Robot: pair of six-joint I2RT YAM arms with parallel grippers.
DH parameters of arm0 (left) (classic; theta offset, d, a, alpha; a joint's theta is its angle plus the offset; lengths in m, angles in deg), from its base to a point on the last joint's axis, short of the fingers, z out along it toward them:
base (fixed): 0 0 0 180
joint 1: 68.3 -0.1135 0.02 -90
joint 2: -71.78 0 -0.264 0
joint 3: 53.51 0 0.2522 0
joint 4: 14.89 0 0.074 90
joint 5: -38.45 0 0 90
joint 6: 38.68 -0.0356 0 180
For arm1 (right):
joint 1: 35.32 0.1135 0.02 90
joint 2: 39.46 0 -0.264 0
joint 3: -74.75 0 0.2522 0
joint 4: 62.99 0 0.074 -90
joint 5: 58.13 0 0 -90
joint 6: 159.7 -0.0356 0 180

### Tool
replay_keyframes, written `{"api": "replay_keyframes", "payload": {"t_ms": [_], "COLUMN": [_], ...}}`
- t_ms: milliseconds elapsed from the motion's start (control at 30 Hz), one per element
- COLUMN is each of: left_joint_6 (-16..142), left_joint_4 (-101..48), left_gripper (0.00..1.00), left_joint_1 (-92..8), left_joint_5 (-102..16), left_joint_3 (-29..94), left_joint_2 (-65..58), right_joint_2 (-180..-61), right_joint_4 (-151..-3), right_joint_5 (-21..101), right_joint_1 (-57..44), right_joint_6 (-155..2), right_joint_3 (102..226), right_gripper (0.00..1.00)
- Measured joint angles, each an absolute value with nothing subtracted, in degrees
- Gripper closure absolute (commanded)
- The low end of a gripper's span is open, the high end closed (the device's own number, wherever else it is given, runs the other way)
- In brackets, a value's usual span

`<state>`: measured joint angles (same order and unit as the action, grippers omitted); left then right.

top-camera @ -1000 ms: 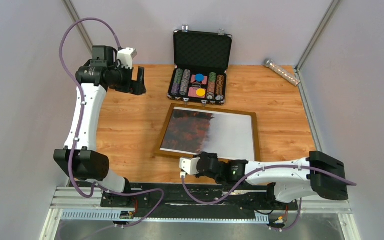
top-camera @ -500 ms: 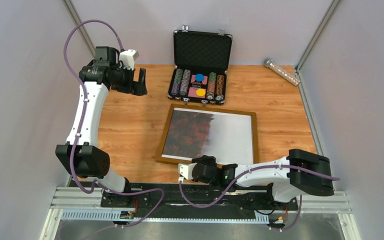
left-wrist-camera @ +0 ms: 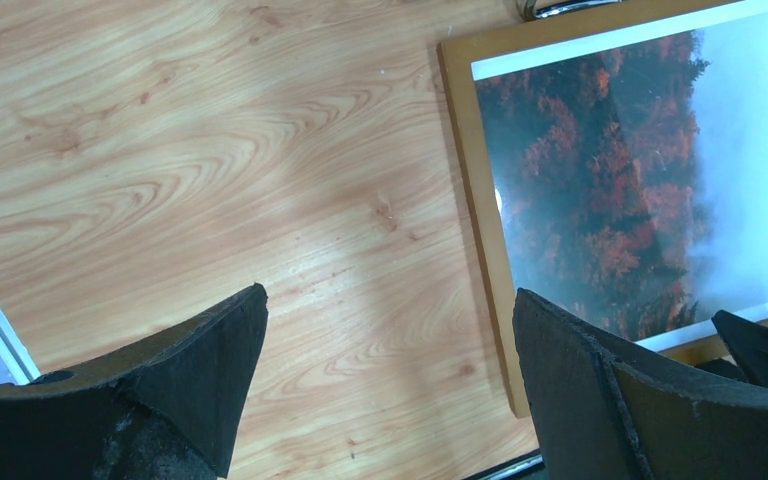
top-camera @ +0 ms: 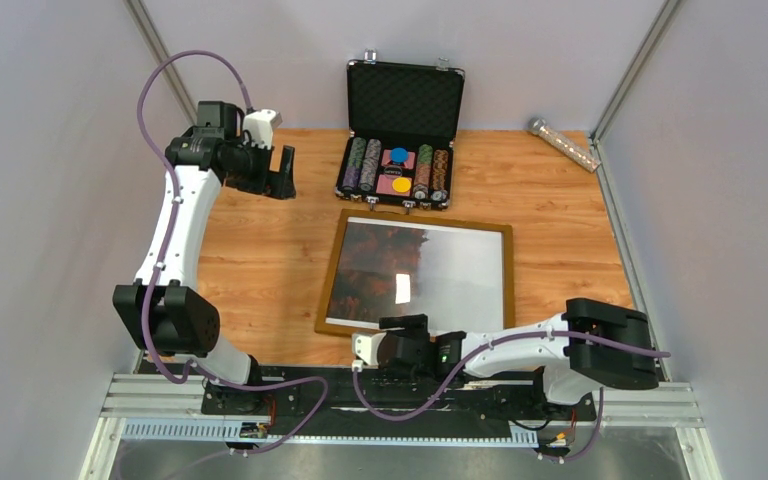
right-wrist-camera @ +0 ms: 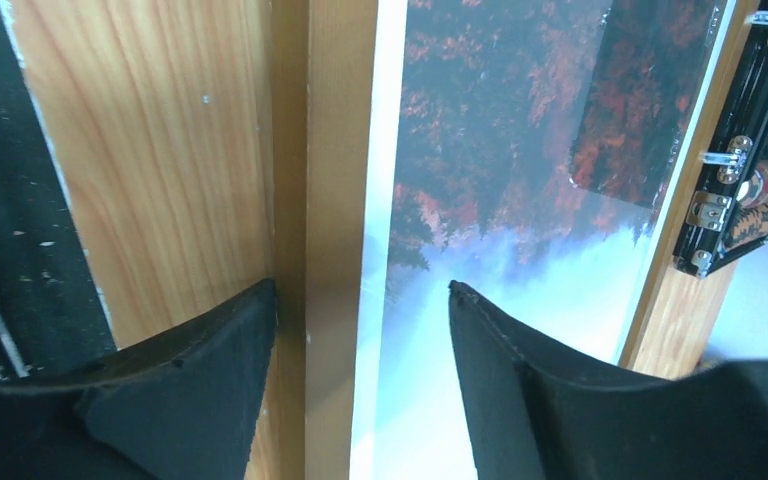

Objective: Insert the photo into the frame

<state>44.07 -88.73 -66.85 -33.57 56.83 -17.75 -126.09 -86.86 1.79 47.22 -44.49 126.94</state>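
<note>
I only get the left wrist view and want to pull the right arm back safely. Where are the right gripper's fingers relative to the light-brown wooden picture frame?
Observer: The right gripper is open, astride the light-brown wooden picture frame's near rail: one finger over the wooden table, the other over the red-orange autumn-trees photo print.
Operator: Is the print fully inside?
Observer: From above, yes: all four rails show around it.
Operator: Anything behind the frame?
Observer: An open black poker-chip case stands just beyond the far rail.

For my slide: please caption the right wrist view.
Open right gripper straddles the near rail of the frame; the photo lies inside.
</note>
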Motion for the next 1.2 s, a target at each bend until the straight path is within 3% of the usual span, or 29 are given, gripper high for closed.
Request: {"api": "replay_keyframes", "payload": {"t_ms": [267,633,933,1200], "left_joint_6": [43.28,41.8,40.9,41.16], "left_joint_4": [-87.5,-82.69,-77.69,-73.93], "left_gripper": [0.0,0.0,0.0,0.0], "left_joint_1": [-66.85,-66.85,-66.85,-66.63], "left_joint_5": [-33.66,-33.15,-30.84,-28.08], "left_joint_3": [54.27,47.85,41.88,38.12], "left_joint_2": [-17.69,-17.71,-19.92,-23.17], "right_joint_2": [-122.9,-109.35,-99.58,-99.82], "right_joint_4": [-89.27,-90.07,-90.8,-94.53], "right_joint_5": [5.98,6.68,12.25,24.98], "right_joint_1": [47.9,43.77,21.62,-3.38], "right_joint_6": [-46.11,-44.58,-47.55,-55.38], "right_joint_3": [127.05,125.94,127.62,134.35], "right_gripper": [0.18,0.16,0.16,0.19]}}
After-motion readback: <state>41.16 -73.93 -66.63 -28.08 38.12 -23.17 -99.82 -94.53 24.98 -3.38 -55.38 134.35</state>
